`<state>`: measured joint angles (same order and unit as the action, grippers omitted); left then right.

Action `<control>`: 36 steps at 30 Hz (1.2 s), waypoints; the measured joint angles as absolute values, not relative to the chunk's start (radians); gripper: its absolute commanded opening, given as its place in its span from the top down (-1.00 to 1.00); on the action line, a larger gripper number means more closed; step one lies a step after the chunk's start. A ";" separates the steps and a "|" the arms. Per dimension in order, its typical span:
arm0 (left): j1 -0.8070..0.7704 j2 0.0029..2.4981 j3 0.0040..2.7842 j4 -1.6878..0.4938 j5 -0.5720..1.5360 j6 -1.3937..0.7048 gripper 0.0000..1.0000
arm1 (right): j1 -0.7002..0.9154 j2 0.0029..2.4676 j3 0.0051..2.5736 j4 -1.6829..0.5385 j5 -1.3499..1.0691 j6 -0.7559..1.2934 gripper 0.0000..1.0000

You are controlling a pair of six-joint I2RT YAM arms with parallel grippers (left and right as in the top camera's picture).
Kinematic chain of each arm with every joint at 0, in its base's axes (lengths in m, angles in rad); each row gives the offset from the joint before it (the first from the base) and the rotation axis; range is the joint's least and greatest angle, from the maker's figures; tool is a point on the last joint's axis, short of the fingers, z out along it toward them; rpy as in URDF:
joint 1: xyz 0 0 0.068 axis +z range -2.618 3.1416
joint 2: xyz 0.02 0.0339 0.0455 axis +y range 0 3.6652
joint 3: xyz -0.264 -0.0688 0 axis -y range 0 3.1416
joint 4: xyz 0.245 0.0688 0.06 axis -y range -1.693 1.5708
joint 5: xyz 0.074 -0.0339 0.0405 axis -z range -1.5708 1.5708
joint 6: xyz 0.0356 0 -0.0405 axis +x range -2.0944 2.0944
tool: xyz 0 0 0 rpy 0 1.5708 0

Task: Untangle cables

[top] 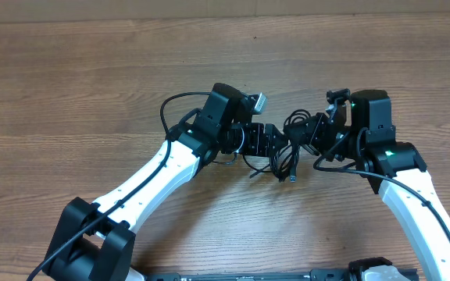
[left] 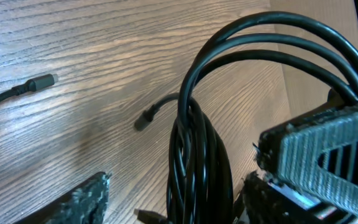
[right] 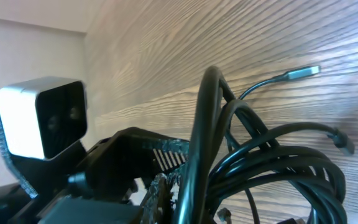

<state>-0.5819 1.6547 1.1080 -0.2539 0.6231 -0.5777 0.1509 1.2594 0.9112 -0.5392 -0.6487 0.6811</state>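
Note:
The cables are a knotted bundle of thin black cords hanging between my two grippers at the table's middle. My left gripper is open, and the bundle passes between its spread jaws. My right gripper is shut on loops of the cables, with an upright strand pressed against its finger. Loose plug ends trail onto the wood: two in the left wrist view, and a silver-tipped one in the right wrist view.
The wooden table stretches around both arms. The two grippers nearly touch, and the left arm's white wrist camera sits close in front of the right wrist. A pale wall edges the table's far side.

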 measured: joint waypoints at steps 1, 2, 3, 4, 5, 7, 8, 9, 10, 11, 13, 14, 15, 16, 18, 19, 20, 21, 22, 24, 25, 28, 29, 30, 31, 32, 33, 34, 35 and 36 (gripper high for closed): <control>-0.582 1.655 1.108 -0.254 0.623 -0.578 -0.27 | 0.151 1.259 0.911 -0.539 -0.656 0.681 0.92; -0.582 1.655 1.108 -0.254 0.623 -0.578 -0.26 | 0.151 1.259 0.911 -0.539 -0.659 0.680 0.92; -0.582 1.655 1.108 -0.255 0.623 -0.579 -0.22 | 0.151 1.259 0.911 -0.539 -0.665 0.681 0.92; -0.582 1.655 1.108 -0.255 0.623 -0.578 -0.20 | 0.151 1.259 0.911 -0.539 -0.672 0.681 0.93; -0.582 1.655 1.108 -0.258 0.623 -0.578 -0.15 | 0.151 1.259 0.911 -0.536 -0.679 0.681 0.92; -0.582 1.658 1.108 -0.260 0.623 -0.578 -0.06 | 0.151 1.259 0.911 -0.527 -0.693 0.681 0.92; -0.582 1.661 1.108 -0.261 0.624 -0.578 0.02 | 0.151 1.259 0.911 -0.522 -0.702 0.681 0.92; -0.582 1.666 1.108 -0.262 0.624 -0.579 0.15 | 0.151 1.259 0.911 -0.513 -0.714 0.682 0.92; -0.583 1.671 1.108 -0.262 0.624 -0.580 0.34 | 0.151 1.259 0.911 -0.509 -0.720 0.681 0.93; -0.583 1.677 1.108 -0.262 0.624 -0.580 0.57 | 0.151 1.259 0.911 -0.506 -0.727 0.681 0.92; -0.583 1.692 1.108 -0.262 0.624 -0.579 0.91 | 0.151 1.259 0.911 -0.501 -0.734 0.681 0.93; -0.583 1.699 1.108 -0.263 0.624 -0.571 0.92 | 0.151 1.259 0.911 -0.500 -0.734 0.680 0.92; -0.583 1.703 1.108 -0.263 0.622 -0.562 0.92 | 0.151 1.259 0.911 -0.501 -0.734 0.680 0.92; -0.583 1.705 1.108 -0.272 0.614 -0.550 0.92 | 0.151 1.259 0.911 -0.505 -0.735 0.675 0.92; -0.580 1.705 1.108 -0.284 0.597 -0.538 0.91 | 0.150 1.259 0.911 -0.521 -0.736 0.657 0.92; -0.573 1.705 1.108 -0.286 0.592 -0.532 0.91 | 0.150 1.259 0.911 -0.532 -0.736 0.646 0.93; -0.559 1.705 1.108 -0.287 0.588 -0.525 0.92 | 0.145 1.259 0.911 -0.545 -0.738 0.628 0.93; -0.540 1.705 1.108 -0.289 0.587 -0.521 0.92 | 0.139 1.259 0.911 -0.556 -0.743 0.612 0.93; -0.517 1.704 1.108 -0.289 0.587 -0.517 0.91 | 0.133 1.259 0.911 -0.572 -0.747 0.591 0.93; -0.463 1.703 1.108 -0.290 0.595 -0.512 0.91 | 0.111 1.259 0.911 -0.604 -0.766 0.540 0.93; -0.416 1.700 1.108 -0.291 0.614 -0.500 0.91 | 0.090 1.259 0.912 -0.634 -0.790 0.488 0.93; -0.347 1.690 1.108 -0.294 0.644 -0.483 0.91 | 0.048 1.259 0.916 -0.691 -0.815 0.410 0.93; -0.321 1.685 1.108 -0.293 0.656 -0.476 0.91 | 0.023 1.259 0.918 -0.719 -0.812 0.380 0.93; -0.287 1.678 1.108 -0.293 0.672 -0.470 0.91 | -0.008 1.259 0.919 -0.749 -0.795 0.356 0.92; -0.263 1.674 1.108 -0.293 0.688 -0.467 0.92 | -0.036 1.259 0.920 -0.775 -0.770 0.338 0.92; -0.242 1.670 1.108 -0.293 0.705 -0.464 0.92 | -0.054 1.259 0.920 -0.794 -0.739 0.329 0.93; -0.219 1.664 1.108 -0.295 0.724 -0.460 0.92 | -0.079 1.259 0.920 -0.818 -0.693 0.327 0.93; -0.201 1.658 1.108 -0.296 0.743 -0.452 0.91 | -0.100 1.259 0.920 -0.833 -0.646 0.329 0.93; -0.187 1.650 1.108 -0.296 0.757 -0.443 0.91 | -0.118 1.259 0.920 -0.842 -0.603 0.334 0.92; -0.180 1.645 1.108 -0.296 0.764 -0.434 0.91 | -0.126 1.259 0.920 -0.846 -0.579 0.338 0.93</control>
